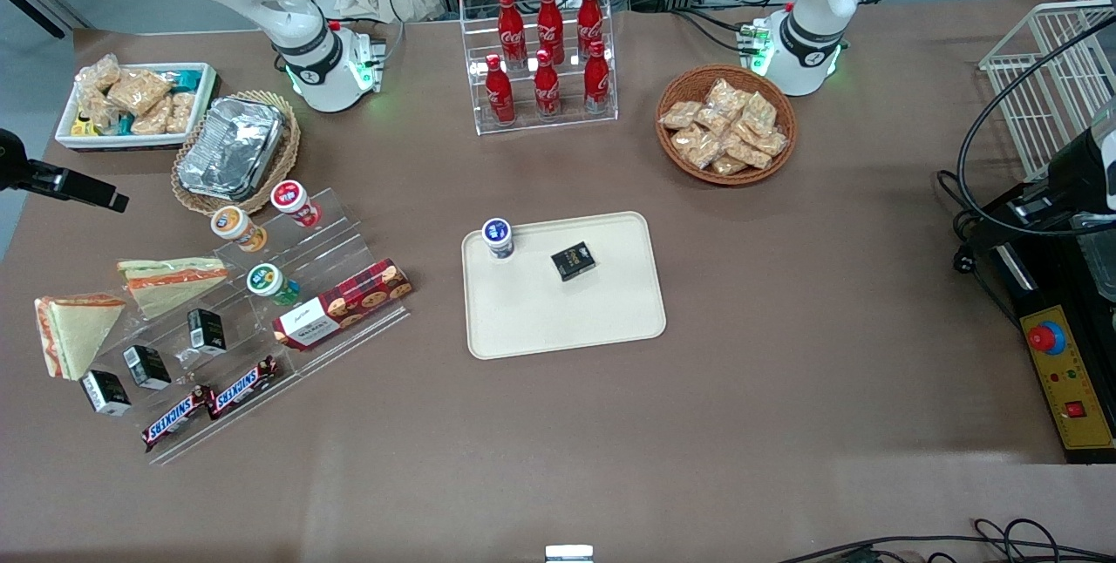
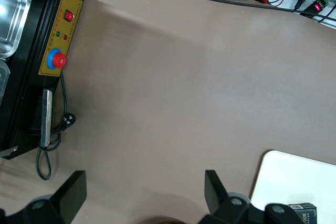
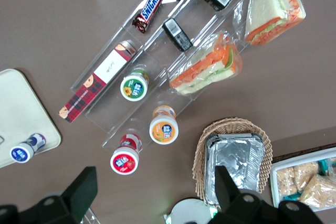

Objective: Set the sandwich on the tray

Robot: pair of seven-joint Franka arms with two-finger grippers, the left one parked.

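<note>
— Snickers bars [image 1: 209, 403] down on the clear stand [image 1: 261, 319]. And the sandwich [image 1: 173, 280]?
— Up on the stand's top step, well away from the tray [image 1: 567, 319].
— And the gripper [image 3: 152, 195]?
— High over the foil box [image 1: 231, 149], fingers wide apart, holding nothing.

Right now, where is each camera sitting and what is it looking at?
Front view: high above the table, facing both arm bases; it sees the tray and two sandwiches.
Right wrist view: on the working arm, looking down at the sandwiches; the gripper shows open, hanging over the snack display.
Left wrist view: on the parked arm, looking down at bare table and a tray corner.
All three share the tray.
</note>
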